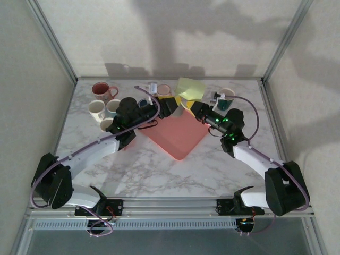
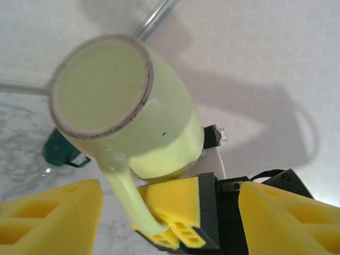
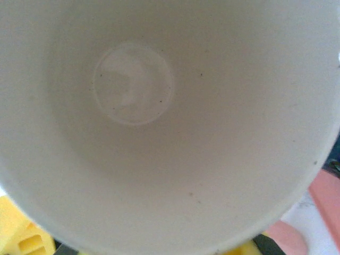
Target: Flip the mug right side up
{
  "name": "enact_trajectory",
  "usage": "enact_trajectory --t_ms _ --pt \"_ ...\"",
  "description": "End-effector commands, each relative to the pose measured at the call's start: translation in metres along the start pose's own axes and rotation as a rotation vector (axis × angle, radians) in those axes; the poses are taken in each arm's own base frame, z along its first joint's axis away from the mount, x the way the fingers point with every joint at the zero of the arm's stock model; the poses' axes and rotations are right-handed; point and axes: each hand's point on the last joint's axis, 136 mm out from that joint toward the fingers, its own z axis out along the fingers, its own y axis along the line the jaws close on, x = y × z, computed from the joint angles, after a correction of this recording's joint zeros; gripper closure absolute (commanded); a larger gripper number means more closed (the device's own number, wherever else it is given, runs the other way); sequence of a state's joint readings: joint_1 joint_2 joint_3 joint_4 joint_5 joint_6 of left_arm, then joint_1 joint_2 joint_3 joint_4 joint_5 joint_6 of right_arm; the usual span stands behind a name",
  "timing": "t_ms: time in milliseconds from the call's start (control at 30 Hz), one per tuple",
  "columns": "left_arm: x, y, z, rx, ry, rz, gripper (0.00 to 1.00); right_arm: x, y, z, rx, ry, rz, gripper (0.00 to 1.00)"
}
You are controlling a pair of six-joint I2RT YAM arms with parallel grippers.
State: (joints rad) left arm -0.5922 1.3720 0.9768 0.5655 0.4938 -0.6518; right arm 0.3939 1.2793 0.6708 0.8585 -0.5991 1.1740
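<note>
Well outboard of the left pincer [image 1: 167, 105] the spare mugs [image 1: 103, 106] are parked, not in play. The left pincer is seen wide open, pads [image 2: 50, 218] spread either side of the yellow-green mug [image 2: 133, 117], with no contact made out; the handle runs just beside one pad. The mug is carried off the surface [image 1: 133, 164], above the pink mat [image 1: 178, 139], base tilted up toward the left pincer and mouth toward the other arm. At that end the right pincer [image 1: 193, 109] is clamped on the mug by the handle. Judged step: mid-air flip, about halfway. Only the handle is gripped, so a slow wrist roll is advised. The open pads should be held clear of the handle's sweep, or closed on the body only if a re-grip is wanted before the handle is let go. The mouth should be brought fully up before lowering, then the base set flat on the mat below. The teal mug [image 1: 226, 99], just beyond the right pincer, is to be avoided in the swing.
</note>
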Motion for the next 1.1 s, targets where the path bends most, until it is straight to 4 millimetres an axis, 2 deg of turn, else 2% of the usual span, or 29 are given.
enact_trajectory --t_ms 0,100,267,433,667,800,1000,1067 --pt "-0.01 0.005 -0.022 -0.034 0.01 0.098 0.3 -0.021 0.039 -0.008 -0.018 -0.044 -0.182 1.0" --pt "-0.007 0.017 -0.036 -0.072 0.069 0.162 0.29 -0.023 0.037 -0.019 0.054 -0.036 -0.221 1.0" --pt "0.013 0.031 -0.054 -0.142 0.224 0.338 0.28 -0.028 0.019 -0.043 0.22 -0.01 -0.262 1.0" --pt "0.018 0.039 -0.066 -0.187 0.263 0.472 0.27 -0.032 -0.002 -0.068 0.398 0.013 -0.306 1.0" --pt "0.026 0.055 -0.072 -0.234 0.289 0.585 0.27 -0.041 -0.041 -0.11 0.771 0.058 -0.403 1.0" --pt "0.031 0.065 -0.072 -0.262 0.319 0.605 0.27 -0.047 -0.063 -0.13 0.95 0.097 -0.447 1.0" --pt "0.036 0.076 -0.072 -0.287 0.336 0.604 0.27 -0.065 -0.1 -0.171 1.301 0.175 -0.524 1.0" --pt "0.037 0.079 -0.072 -0.296 0.347 0.609 0.27 -0.068 -0.109 -0.176 1.362 0.213 -0.536 1.0"
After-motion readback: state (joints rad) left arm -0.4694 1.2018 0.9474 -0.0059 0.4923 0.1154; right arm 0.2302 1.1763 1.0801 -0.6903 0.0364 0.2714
